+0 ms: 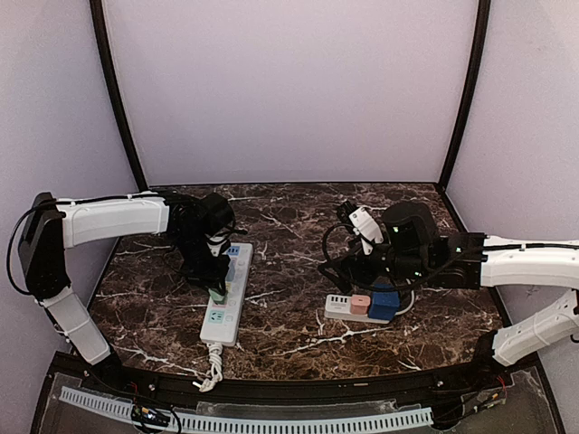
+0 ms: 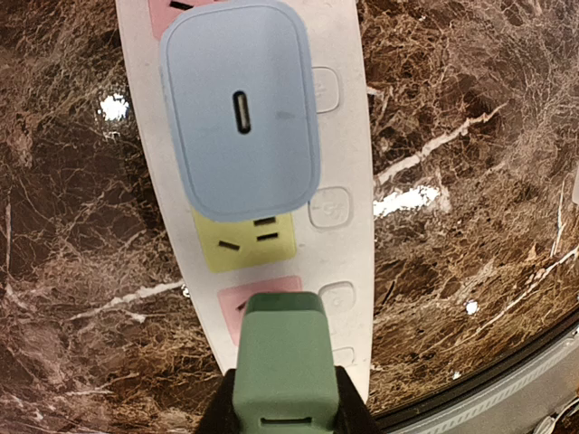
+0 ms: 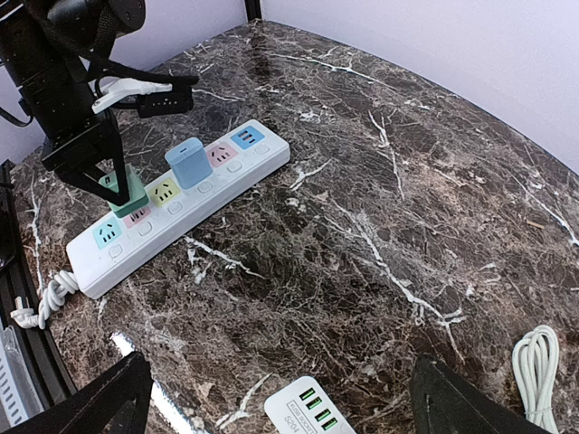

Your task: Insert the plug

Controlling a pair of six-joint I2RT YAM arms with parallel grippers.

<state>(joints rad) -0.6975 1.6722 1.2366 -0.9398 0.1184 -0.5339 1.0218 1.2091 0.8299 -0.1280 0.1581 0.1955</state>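
Left gripper (image 2: pixel 285 418): clamping green plug (image 2: pixel 280 357) over pink socket (image 2: pixel 262 291) on strip (image 2: pixel 348 136).
Right gripper (image 3: pixel 280 398): gaping wide, holding nothing.

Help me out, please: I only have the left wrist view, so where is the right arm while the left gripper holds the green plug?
Observer: The right gripper is open and well off to the right, by a second, smaller power strip.
Operator: Is anything plugged into that one?
Observer: Yes, a pink adapter and a dark blue adapter sit on it.
Operator: Is any socket left past the green plug, below my frame?
Observer: Yes, one teal socket lies free between the green plug and the coiled cord.
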